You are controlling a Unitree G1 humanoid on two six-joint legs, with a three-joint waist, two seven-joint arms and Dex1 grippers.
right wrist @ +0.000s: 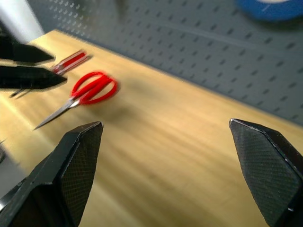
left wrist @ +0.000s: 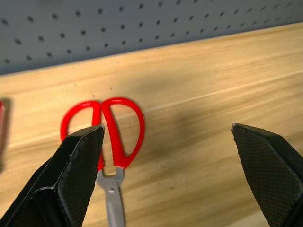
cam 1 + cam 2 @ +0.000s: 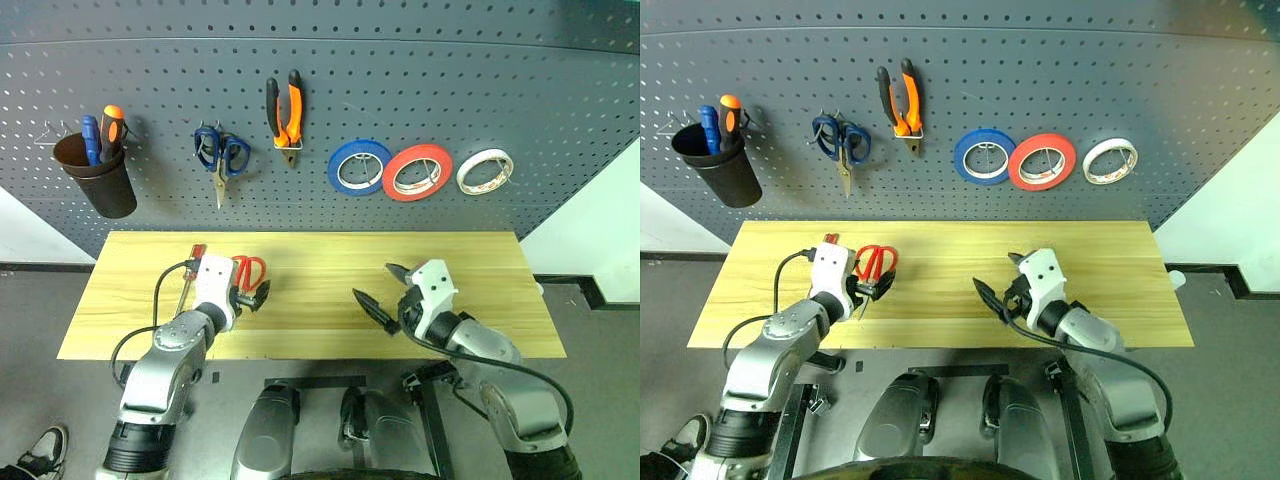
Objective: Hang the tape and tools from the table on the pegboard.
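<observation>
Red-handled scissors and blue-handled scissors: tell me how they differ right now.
The red-handled scissors lie flat on the table, by the left gripper; the blue-handled scissors hang on the pegboard, blades pointing down. Handles are red on one, blue on the other. Both have closed blades and paired loop handles.

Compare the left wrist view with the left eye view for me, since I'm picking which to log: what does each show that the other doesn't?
The left wrist view alone gives a close look along the open left gripper at the red-handled scissors, their loops toward the pegboard.

The left eye view alone shows the hung pliers, red-orange tape, blue roll, white roll, blue-handled scissors, the cup and the open right gripper.

Both show the table, scissors and pegboard.
</observation>
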